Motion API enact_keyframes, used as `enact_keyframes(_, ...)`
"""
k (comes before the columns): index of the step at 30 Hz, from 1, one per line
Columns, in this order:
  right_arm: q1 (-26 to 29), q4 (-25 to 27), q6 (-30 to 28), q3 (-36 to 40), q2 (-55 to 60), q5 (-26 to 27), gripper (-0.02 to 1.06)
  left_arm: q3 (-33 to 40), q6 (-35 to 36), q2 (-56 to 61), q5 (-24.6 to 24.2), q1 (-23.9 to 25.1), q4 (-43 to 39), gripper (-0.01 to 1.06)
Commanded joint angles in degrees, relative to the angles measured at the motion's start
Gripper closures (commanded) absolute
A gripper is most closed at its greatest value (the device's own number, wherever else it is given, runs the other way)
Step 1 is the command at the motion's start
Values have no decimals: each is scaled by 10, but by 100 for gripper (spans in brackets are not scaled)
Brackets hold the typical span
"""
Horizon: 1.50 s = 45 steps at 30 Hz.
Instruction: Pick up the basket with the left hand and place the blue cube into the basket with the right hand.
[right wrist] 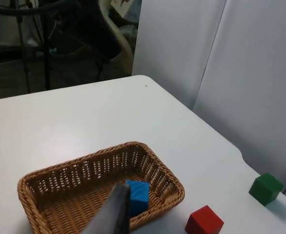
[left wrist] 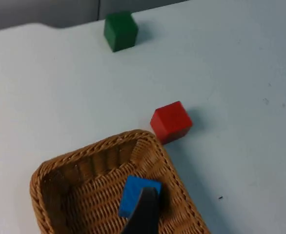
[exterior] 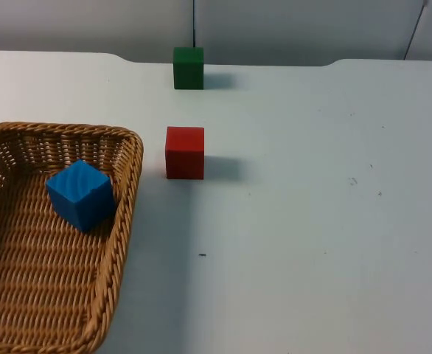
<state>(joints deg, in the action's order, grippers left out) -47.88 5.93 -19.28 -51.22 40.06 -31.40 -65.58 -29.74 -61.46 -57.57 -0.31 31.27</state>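
White tabletop [exterior: 312, 221] runs back to a grey partition wall [exterior: 290, 29]. On it, toward the left side of the top view, sits a woven wicker basket [exterior: 120, 243], and the blue cube [exterior: 81, 194] lies inside it, tilted, near the basket's far right wall. Just beside the basket's far right corner, apart from it, stands a red cube [exterior: 184, 152]. Further back, near the wall, stands a green cube [exterior: 188, 68], well apart from the red one.

From the left wrist view, the left gripper [left wrist: 144, 214] hangs above the basket [left wrist: 50, 195], with a dark fingertip over the blue cube [left wrist: 133, 192]; whether its fingers are spread or pressed together cannot be told. From the right wrist view, the right gripper [right wrist: 111, 212] is high up and short of the basket [right wrist: 172, 187], a fingertip only showing in front of it near the blue cube [right wrist: 139, 195]; its state cannot be told either.
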Motion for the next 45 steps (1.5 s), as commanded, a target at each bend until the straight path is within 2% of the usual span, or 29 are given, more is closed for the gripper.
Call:
enact_keyframes(1,-1,-2,-2,20,-39,9,0,-3,3,46,3,-34,-31,26)
enact_keyframes(7,-1,-1,16,69,-126,-11,0,-2,3,160,-1,-44,-51,26)
enact_keyframes(11,-1,-1,35,89,-165,-20,0,30,22,230,7,-44,-51,26)
enact_keyframes(15,-1,-3,35,108,-202,-55,0,135,42,340,14,-44,-60,26)
enact_keyframes(17,-1,-4,35,114,-208,-70,0,182,79,386,15,-44,-85,26)
enact_keyframes(18,-1,-4,35,114,-208,-70,0,182,79,386,15,-44,-85,26)
enact_keyframes(21,-1,-5,49,133,-216,-94,0,248,151,458,10,-44,-136,26)
enact_keyframes(26,-1,-19,74,144,-220,-128,0,293,188,541,-15,-44,-165,26)
enact_keyframes(28,-1,-20,79,144,-220,-135,0,297,191,556,-20,-44,-172,26)
enact_keyframes(32,-1,-32,88,144,-220,-177,0,304,250,610,-56,-44,-243,26)
enact_keyframes(35,-1,-32,88,144,-220,-187,0,304,258,615,-77,-44,-263,26)
enact_keyframes(38,-1,-32,88,144,-220,-187,0,304,258,615,-96,-44,-273,26)
enact_keyframes(45,-1,-36,88,144,-220,-187,0,307,258,615,-103,-44,-275,26)
